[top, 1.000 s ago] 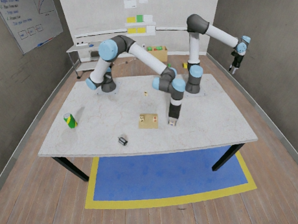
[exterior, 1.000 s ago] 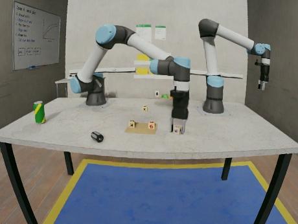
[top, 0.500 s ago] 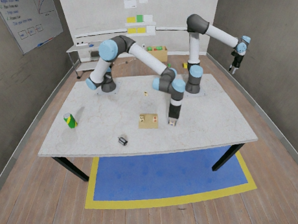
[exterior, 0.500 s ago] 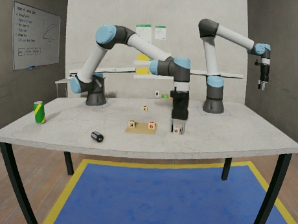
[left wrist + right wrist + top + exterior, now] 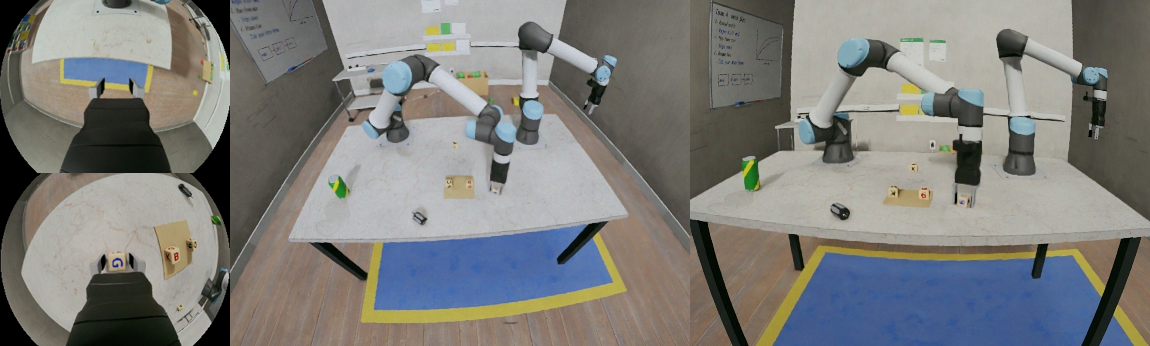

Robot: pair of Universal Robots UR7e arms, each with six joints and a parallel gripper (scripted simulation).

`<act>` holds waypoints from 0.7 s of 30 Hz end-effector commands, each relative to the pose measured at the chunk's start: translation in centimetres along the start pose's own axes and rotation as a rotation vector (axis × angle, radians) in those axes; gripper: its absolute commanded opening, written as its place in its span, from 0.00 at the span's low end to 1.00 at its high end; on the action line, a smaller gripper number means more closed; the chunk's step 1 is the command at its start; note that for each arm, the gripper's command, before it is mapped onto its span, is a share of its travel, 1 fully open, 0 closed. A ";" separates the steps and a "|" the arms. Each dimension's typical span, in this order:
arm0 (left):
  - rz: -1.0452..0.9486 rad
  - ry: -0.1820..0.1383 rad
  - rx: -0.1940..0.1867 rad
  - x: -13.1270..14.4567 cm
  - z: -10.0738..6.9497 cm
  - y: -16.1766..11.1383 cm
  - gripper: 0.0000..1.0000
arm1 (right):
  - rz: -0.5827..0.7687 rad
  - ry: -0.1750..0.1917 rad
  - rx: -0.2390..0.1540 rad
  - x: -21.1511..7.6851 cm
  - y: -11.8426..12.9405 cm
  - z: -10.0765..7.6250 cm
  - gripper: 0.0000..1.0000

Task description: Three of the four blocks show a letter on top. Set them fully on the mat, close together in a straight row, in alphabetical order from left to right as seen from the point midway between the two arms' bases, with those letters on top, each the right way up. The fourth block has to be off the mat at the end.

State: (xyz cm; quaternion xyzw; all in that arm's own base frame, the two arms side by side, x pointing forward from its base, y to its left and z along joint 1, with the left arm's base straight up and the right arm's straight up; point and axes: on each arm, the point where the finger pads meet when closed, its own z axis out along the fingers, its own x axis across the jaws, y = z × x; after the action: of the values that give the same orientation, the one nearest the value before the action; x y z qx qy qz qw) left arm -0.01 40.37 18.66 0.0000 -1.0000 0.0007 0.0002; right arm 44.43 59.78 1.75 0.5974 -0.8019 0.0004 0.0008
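Note:
My right gripper (image 5: 496, 188) (image 5: 965, 196) (image 5: 116, 258) is open, its fingers on either side of a block with a blue G (image 5: 117, 264). The tan mat (image 5: 459, 193) (image 5: 909, 200) (image 5: 174, 232) carries two blocks with a gap between them. One block (image 5: 469, 184) (image 5: 924, 193) (image 5: 175, 256) shows a red B on top and a red K on a side. The other block (image 5: 449, 183) (image 5: 893, 191) (image 5: 191, 245) has black characters, apparently a C on top. A small fourth block (image 5: 455, 145) (image 5: 914, 168) (image 5: 180, 307) lies off the mat, towards the bases. My left gripper (image 5: 588, 108) (image 5: 1093, 134) (image 5: 116, 83) is open and empty, high beyond the table's edge.
A green and yellow can (image 5: 338, 186) (image 5: 751, 173) (image 5: 216, 220) stands near the table's end, by the right arm's side. A small black object (image 5: 419, 218) (image 5: 840, 211) (image 5: 185, 190) lies near the table edge opposite the bases, beyond the mat.

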 end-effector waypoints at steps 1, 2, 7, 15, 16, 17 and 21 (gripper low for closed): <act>0.000 0.000 -0.001 0.0 0.0 0.0 1.00 | 0.000 -0.002 0.000 0.0 0.0 -0.1 1.00; 0.000 0.000 -0.001 0.0 0.0 0.0 1.00 | 0.000 -0.002 0.000 0.0 0.0 -0.1 1.00; 0.000 0.000 -0.001 0.0 0.0 0.0 1.00 | 0.000 -0.002 0.000 0.0 0.0 -0.1 1.00; 0.000 0.000 -0.001 0.0 0.0 0.0 1.00 | 0.000 -0.002 0.000 0.0 0.0 -0.1 0.87; 0.000 0.000 -0.001 0.0 0.0 0.0 1.00 | 0.000 -0.002 0.000 0.0 0.0 -0.1 0.87; 0.000 0.000 -0.001 0.0 0.0 0.0 1.00 | 0.000 -0.002 0.000 0.0 0.0 -0.1 0.87; 0.000 0.000 -0.001 0.0 0.0 0.0 1.00 | 0.000 -0.002 0.000 0.0 0.0 -0.1 0.87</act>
State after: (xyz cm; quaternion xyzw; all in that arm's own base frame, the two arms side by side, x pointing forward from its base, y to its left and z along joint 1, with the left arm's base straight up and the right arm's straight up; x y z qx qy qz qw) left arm -0.01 40.37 18.66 0.0000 -1.0000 0.0007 0.0002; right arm 44.43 59.78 1.75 0.5974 -0.8019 0.0004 0.0007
